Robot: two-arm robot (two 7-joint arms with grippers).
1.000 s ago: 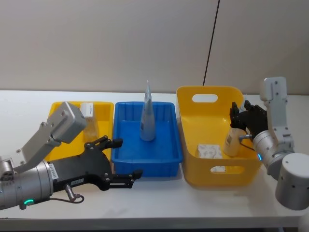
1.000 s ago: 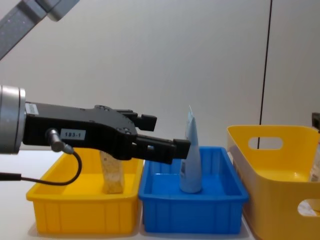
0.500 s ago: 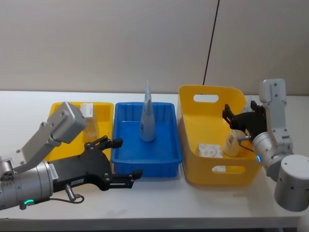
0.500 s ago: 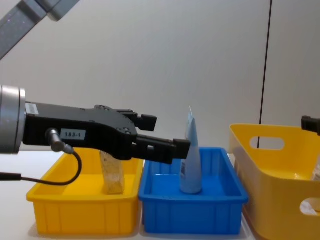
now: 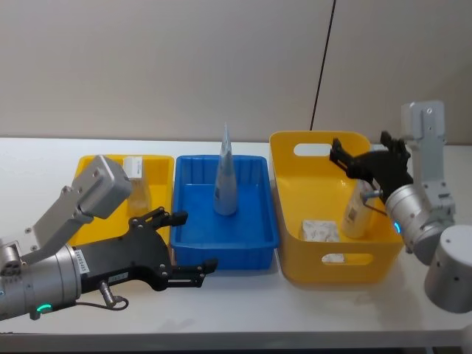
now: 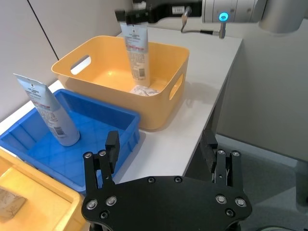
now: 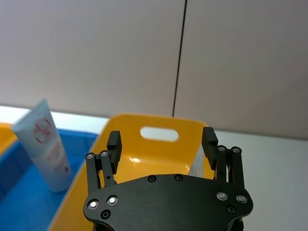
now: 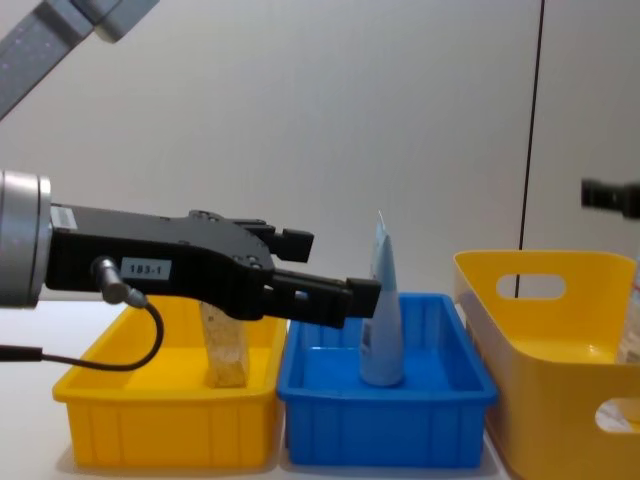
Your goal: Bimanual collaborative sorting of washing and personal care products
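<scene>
A whitish tube stands leaning in the right of the deep yellow basket, beside a whitish leaf-printed pack lying on its floor. My right gripper hangs open just above the tube's top, apart from it; in the right wrist view the right gripper has nothing between its fingers. A pale-blue tube stands upright in the blue tray. My left gripper is open and idle, low in front of the trays.
A shallow yellow tray at the left holds a small tan pack. The three containers stand side by side on the white table. A black cable runs down the wall behind the basket.
My right gripper has opened, let go of the whitish tube and risen above the basket. The tube stays standing inside. The left arm has not moved.
</scene>
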